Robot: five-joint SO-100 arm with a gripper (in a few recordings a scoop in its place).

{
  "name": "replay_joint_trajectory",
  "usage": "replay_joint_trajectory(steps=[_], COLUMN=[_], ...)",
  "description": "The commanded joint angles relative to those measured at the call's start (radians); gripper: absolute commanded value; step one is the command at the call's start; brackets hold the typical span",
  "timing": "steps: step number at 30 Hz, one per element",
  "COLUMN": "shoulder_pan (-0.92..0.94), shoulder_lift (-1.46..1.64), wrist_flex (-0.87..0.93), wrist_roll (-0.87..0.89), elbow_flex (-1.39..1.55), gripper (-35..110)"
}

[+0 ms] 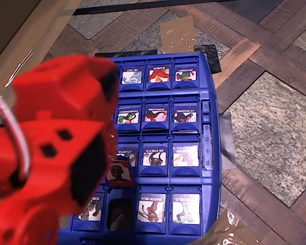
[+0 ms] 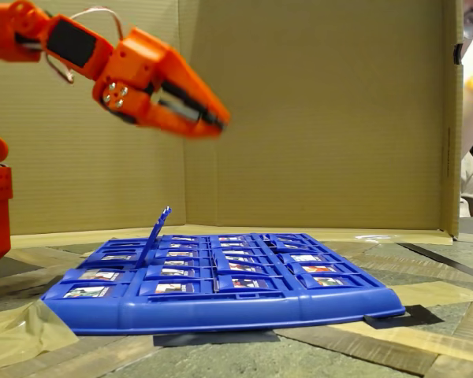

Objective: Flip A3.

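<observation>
The orange gripper (image 2: 209, 118) hangs in the air with its fingers together, holding nothing. Well below its tip, one red portrait tile (image 1: 119, 171) stands tilted up from the blue game board (image 2: 221, 303), among tiles lying flat.

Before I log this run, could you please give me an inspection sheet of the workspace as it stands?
Surface: patchwork wood-and-stone tabletop, taped patches.
Job's things: blue plastic game board lying flat; one small red-framed hinged tile raised, the others lying down.
Clutter: nothing seen.
Grippers: orange claw high above the board, holding nothing; jaws look shut, though blurred.
Cables: thin wire loop on the arm.
Surroundings: brown cardboard backdrop; a person at the right edge.
</observation>
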Motion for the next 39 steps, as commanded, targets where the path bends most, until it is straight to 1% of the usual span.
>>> replay_joint_trajectory(steps=[1,5,12,19,23,27,34,39], shoulder_pan=[0.021,0.032,0.025,-0.018,-0.037,-0.034,-0.015,-0.014], shoulder_lift=[-0.064,-0.132,-0.258,-0.333,-0.344,-0.347,-0.383,-0.394], wrist_flex=[0.051,0.08,0.072,0.101,0.202,0.359,0.614,0.621], wrist_roll=[0.005,0.011,0.037,0.043,0.006,-0.015,-0.023,-0.012], elbow_flex=[-0.055,-0.055,-0.077,-0.104,-0.124,-0.16,-0.31,-0.35], gripper=[0,0,0,0,0,0,0,0])
